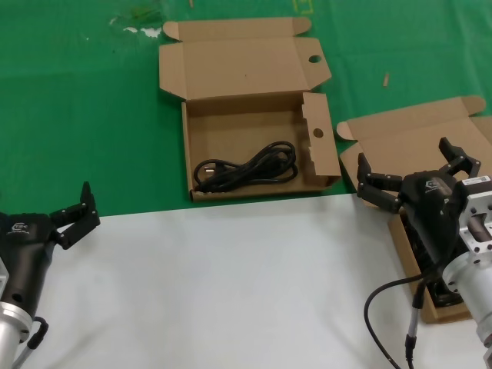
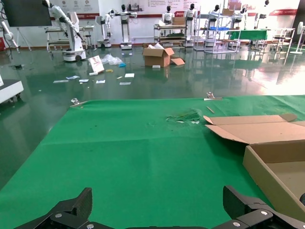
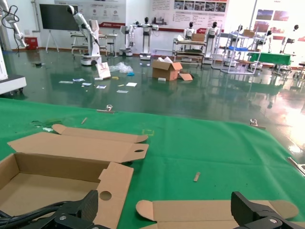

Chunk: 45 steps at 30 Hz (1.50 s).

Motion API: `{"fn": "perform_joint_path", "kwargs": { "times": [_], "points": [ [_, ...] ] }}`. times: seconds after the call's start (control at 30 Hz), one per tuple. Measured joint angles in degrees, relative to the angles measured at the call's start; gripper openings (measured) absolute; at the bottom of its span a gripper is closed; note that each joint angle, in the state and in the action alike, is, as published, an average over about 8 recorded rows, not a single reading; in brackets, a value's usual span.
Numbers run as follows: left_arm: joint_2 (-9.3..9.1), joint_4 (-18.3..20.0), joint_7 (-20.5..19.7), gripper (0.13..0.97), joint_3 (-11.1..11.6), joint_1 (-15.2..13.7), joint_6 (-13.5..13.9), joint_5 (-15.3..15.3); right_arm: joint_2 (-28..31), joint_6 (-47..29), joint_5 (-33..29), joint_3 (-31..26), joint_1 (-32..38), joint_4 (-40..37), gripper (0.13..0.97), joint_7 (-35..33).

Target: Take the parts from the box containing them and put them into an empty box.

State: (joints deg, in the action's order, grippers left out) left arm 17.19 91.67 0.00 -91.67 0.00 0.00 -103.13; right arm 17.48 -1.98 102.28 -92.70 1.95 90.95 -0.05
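Observation:
The open box with round holes in its flaps (image 1: 231, 134) lies on the green mat, and one coiled black cable (image 1: 246, 165) rests along its near wall. At the right, the plain-lidded box (image 1: 415, 138) holds more black cables (image 1: 440, 294), mostly hidden under my right arm. My right gripper (image 1: 403, 154) hovers open above that box with nothing between its fingers. The left gripper (image 1: 71, 204) stays open and empty at the lower left, over the white table's edge. The right wrist view shows the holed box (image 3: 47, 167), the cable's edge (image 3: 19, 217) and the plain lid (image 3: 209, 210).
A white tabletop (image 1: 231, 284) covers the near half; green mat (image 1: 77, 115) lies beyond. The holed box's lid (image 1: 238, 61) lies flat behind it and its side flap (image 1: 319, 146) stands up. Small scraps (image 1: 386, 78) dot the mat. The left wrist view shows open mat (image 2: 133, 152).

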Motion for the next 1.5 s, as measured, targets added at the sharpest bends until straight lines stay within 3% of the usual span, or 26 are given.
{"fn": "perform_joint_path", "kwargs": {
  "times": [1.5],
  "points": [
    [0.0, 0.0, 0.0, 0.966, 0.0, 0.0, 0.0, 0.0, 0.0, 0.0, 0.0, 0.0, 0.0, 0.0, 0.966, 0.0]
  ]
}}
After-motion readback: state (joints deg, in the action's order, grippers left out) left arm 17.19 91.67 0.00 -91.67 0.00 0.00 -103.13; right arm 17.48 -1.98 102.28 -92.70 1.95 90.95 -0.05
